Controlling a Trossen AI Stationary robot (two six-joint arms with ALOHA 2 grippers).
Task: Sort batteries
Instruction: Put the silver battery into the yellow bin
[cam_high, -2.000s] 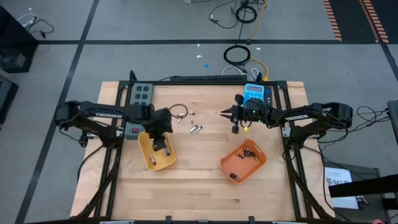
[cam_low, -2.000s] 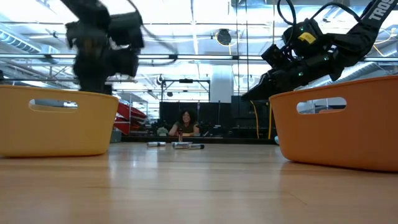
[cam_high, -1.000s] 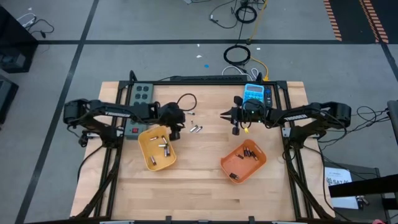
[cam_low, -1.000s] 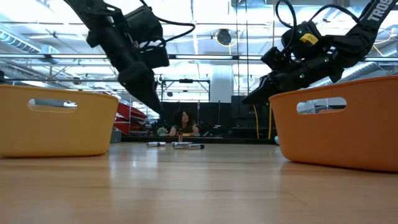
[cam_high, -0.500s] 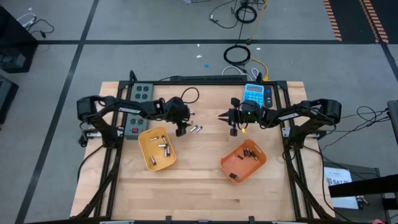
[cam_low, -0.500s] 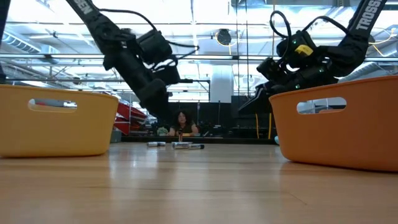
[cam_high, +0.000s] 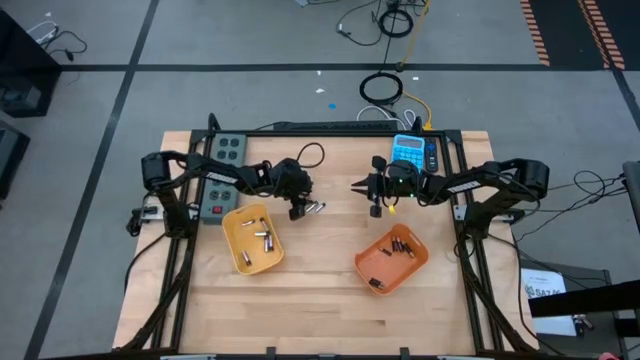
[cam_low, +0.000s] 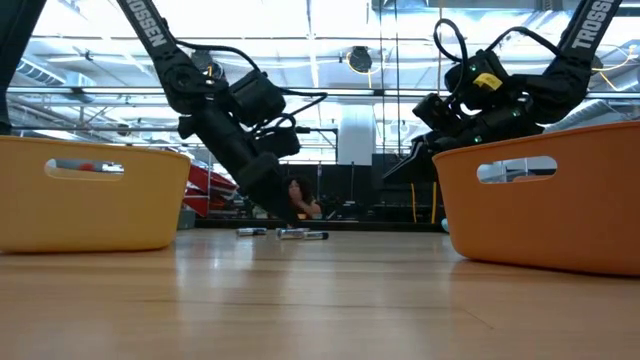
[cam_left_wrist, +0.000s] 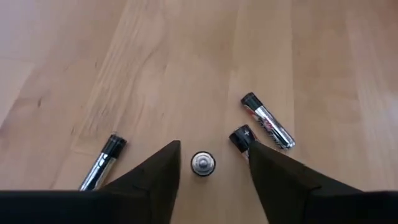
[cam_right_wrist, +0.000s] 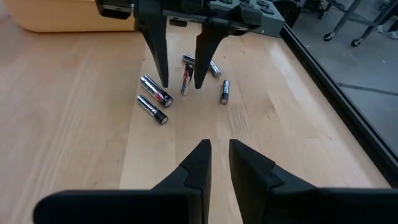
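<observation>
While my left gripper (cam_left_wrist: 211, 163) hangs low over the loose batteries (cam_high: 314, 207) near the middle of the wooden table (cam_high: 320, 300), its two dark fingers (cam_left_wrist: 149, 180) are spread apart, one battery (cam_left_wrist: 202, 163) seen end-on between them and not yet touched. Another battery (cam_left_wrist: 267, 121) lies just beside it, and a third (cam_left_wrist: 102, 163) sits off to the other side. Some batteries already lie in the yellow tray (cam_high: 240, 255) on my left, others in the orange tray (cam_high: 368, 262) on my right. My right gripper (cam_right_wrist: 214, 158) waits above the table near the blue calculator (cam_high: 411, 150), its fingers nearly together and holding nothing. I judge these batteries to be light, rigid and smooth, so they will likely roll or slip if nudged. The safest hold looks to be across the middle of the round body, with my fingers closing squarely on both sides, keeping clear of the close neighbour.
</observation>
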